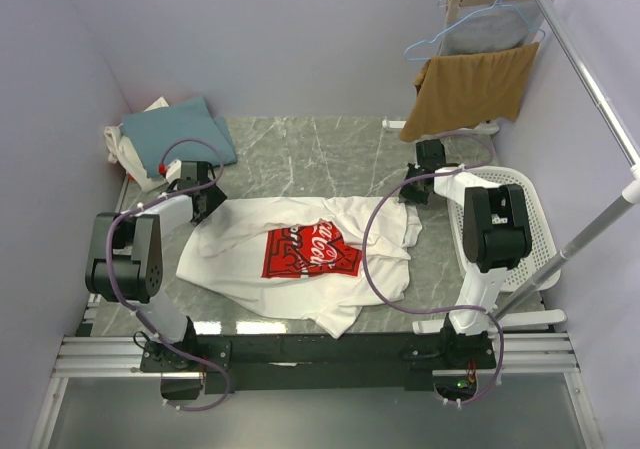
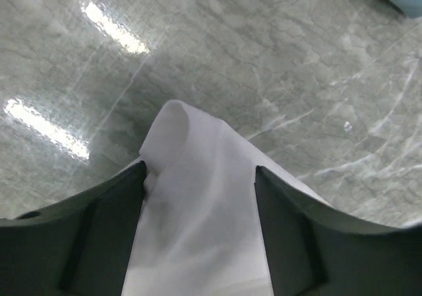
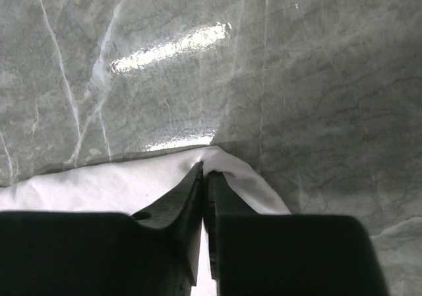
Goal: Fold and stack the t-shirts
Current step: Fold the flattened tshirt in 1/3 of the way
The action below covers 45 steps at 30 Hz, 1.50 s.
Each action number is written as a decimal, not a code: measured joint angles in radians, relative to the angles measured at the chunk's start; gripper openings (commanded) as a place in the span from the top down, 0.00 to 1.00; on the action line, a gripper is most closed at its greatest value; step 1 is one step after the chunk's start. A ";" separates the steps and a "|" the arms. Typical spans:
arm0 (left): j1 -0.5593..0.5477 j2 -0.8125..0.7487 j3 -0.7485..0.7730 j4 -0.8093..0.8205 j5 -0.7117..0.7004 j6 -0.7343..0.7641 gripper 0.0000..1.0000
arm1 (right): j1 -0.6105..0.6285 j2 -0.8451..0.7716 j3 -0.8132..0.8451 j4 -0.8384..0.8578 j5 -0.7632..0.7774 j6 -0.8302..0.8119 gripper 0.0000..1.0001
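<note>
The right jaws are clenched on a pinched fold at the edge of the white t-shirt, while the left jaws stand spread apart, a raised corner of the same shirt lying loose between their fingers. That shirt lies rumpled, red print up, across the middle of the marble table, with one arm at each of its far corners. The teal-blue t-shirt lies folded at the table's far left corner on top of the off-white t-shirt.
</note>
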State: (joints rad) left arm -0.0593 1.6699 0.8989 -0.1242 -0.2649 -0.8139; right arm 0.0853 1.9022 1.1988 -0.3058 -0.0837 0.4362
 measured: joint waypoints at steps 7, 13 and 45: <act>0.000 -0.016 -0.009 0.003 0.028 -0.018 0.99 | -0.001 -0.002 0.000 0.008 -0.011 -0.005 1.00; 0.005 -0.025 0.005 -0.024 0.016 -0.006 0.99 | -0.001 -0.077 -0.014 -0.010 0.029 -0.010 1.00; 0.256 -0.040 0.038 0.146 0.223 -0.018 0.39 | -0.049 0.012 0.186 -0.076 0.145 -0.031 1.00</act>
State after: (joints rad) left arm 0.1967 1.6299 0.9367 0.0216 -0.0422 -0.8322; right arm 0.0364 1.9141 1.3846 -0.3817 0.0608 0.4053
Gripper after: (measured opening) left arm 0.591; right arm 0.020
